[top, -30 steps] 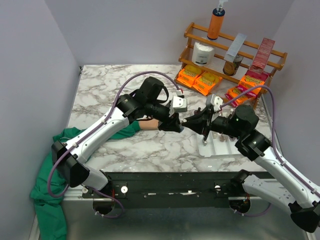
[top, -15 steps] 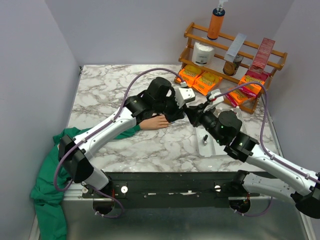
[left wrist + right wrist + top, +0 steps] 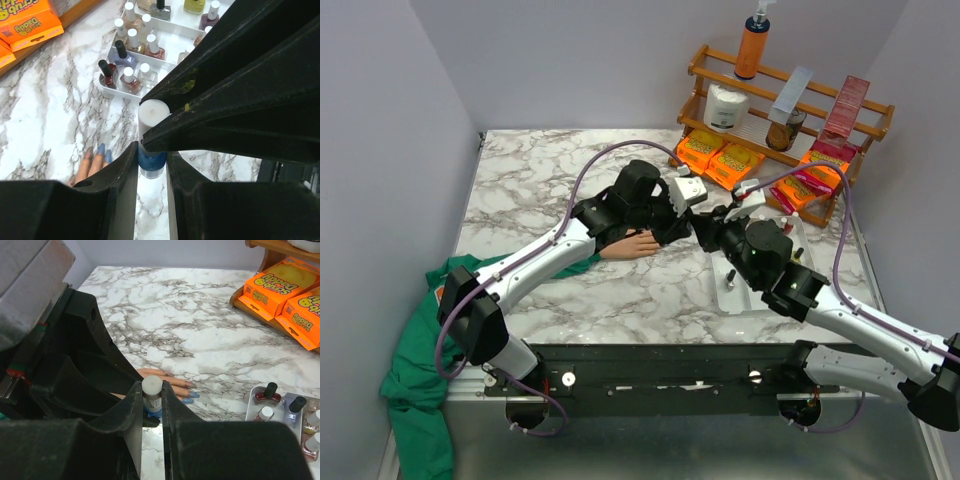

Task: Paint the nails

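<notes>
Currently both arms meet over mid-table, right above the fake hand [image 3: 632, 245]. The hand lies flat on the marble table [image 3: 540, 180], fingers pointing toward the tray [image 3: 732, 300]. Its green sleeve [image 3: 460, 268] trails off the near-left edge.

Nails [image 3: 102, 149] look bluish on several fingertips. In the left wrist view they sit on the marble just lower-left of the bottle [image 3: 151, 164], close beside one finger of the left gripper [image 3: 151, 152]. In the right wrist view the nails [image 3: 192, 395] show just right of the right gripper [image 3: 151, 396], down on the table and not touching either tool. Can't tell the height gap between bottle and hand.

Left gripper: clamped on the bottle's blue glass body, one finger each side, bottle upright. Jaws are narrow, only the bottle's width between them.

Right gripper: pinched on the white cap [image 3: 151, 385] from both sides, directly above the left's grip, jaws nearly closed. Its black fingers come in from upper right in the left wrist view and cross over the left's fingertips. Cap [image 3: 152, 112] sits on top of the bottle; can't tell whether it's loosened.

Tray holds the other polish bottles [image 3: 131, 80], white and black caps, apart from the nails.
</notes>
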Action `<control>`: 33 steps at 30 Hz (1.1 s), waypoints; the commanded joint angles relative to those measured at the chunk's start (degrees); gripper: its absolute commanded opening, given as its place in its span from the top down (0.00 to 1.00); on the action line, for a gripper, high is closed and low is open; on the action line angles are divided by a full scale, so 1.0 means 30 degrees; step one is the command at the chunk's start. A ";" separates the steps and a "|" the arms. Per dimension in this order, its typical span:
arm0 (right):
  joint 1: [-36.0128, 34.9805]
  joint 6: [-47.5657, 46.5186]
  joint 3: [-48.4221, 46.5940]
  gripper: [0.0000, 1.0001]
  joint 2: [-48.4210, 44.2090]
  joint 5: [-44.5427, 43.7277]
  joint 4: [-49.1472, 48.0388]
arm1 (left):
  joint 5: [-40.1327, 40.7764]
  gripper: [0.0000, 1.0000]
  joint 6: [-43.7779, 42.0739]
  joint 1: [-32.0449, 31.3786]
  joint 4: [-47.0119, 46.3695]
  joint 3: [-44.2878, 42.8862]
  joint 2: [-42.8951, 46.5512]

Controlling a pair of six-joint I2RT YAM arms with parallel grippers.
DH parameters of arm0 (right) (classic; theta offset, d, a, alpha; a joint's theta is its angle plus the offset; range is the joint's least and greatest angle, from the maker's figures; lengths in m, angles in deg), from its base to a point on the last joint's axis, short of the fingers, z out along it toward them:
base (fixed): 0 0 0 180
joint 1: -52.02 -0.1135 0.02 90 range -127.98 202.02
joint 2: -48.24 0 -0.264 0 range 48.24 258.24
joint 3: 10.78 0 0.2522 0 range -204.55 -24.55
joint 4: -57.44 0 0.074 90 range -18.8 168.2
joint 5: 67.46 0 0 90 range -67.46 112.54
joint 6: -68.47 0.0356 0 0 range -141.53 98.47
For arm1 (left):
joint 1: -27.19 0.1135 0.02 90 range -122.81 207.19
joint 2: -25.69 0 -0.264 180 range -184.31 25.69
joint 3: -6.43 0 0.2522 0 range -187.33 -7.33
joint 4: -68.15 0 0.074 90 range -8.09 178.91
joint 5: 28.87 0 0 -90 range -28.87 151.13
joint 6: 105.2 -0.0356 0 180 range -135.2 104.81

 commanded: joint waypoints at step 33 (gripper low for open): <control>0.4807 -0.1027 0.4895 0.99 -0.7168 -0.3940 0.4993 | 0.0329 0.01 -0.2297 0.4946 0.1022 0.1975 0.2156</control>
